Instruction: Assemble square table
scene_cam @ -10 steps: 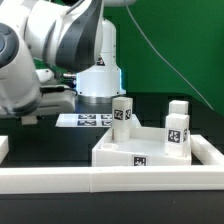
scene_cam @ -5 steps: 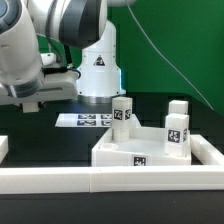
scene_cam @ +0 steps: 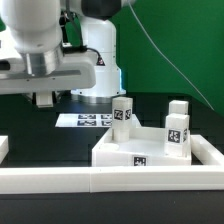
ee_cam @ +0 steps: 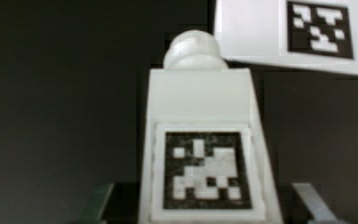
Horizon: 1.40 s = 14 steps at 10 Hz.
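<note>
In the wrist view a white table leg with a black-and-white tag lies lengthwise between my gripper's two dark fingers. Its rounded tip points toward the marker board. In the exterior view my gripper hangs above the black table at the left, and the hand hides most of the leg. The white square table top lies at the right. Three legs stand on it: one at the rear left, one at the rear right and one nearer the front.
The marker board lies on the black table in front of the robot base. A long white rail runs along the front edge. A small white block sits at the far left.
The arm has risen from low at the exterior view's left and moved right. The hand has turned a little. The table top and its standing legs have not moved.
</note>
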Each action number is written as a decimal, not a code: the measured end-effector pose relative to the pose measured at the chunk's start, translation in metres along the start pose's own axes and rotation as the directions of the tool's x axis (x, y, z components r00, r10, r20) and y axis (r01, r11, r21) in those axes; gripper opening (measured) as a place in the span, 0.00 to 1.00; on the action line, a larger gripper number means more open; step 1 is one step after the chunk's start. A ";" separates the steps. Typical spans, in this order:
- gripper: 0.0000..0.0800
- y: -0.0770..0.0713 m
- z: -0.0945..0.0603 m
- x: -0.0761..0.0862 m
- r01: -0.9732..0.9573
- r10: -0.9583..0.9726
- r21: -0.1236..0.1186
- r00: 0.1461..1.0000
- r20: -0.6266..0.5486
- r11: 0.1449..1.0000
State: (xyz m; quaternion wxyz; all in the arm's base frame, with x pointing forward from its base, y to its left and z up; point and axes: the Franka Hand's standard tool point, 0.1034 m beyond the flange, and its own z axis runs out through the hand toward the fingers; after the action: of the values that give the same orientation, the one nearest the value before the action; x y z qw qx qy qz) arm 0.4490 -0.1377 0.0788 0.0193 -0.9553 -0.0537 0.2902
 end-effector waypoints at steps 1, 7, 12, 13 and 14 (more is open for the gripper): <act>0.36 0.004 0.001 0.003 0.000 -0.001 -0.009 0.996 -0.086 1.000; 0.36 -0.003 -0.002 0.010 -0.054 0.044 -0.009 0.895 -0.443 0.999; 0.36 0.008 -0.003 0.008 -0.119 0.034 -0.089 0.767 -0.641 0.989; 0.36 -0.008 -0.009 0.017 -0.128 0.056 -0.066 0.763 -0.644 0.990; 0.36 -0.023 -0.017 0.026 -0.116 0.053 -0.056 0.764 -0.643 0.992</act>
State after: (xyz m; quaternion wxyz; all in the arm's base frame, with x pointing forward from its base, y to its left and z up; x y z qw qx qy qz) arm 0.4780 -0.1116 0.0798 -0.0207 -0.9982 -0.0140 -0.0550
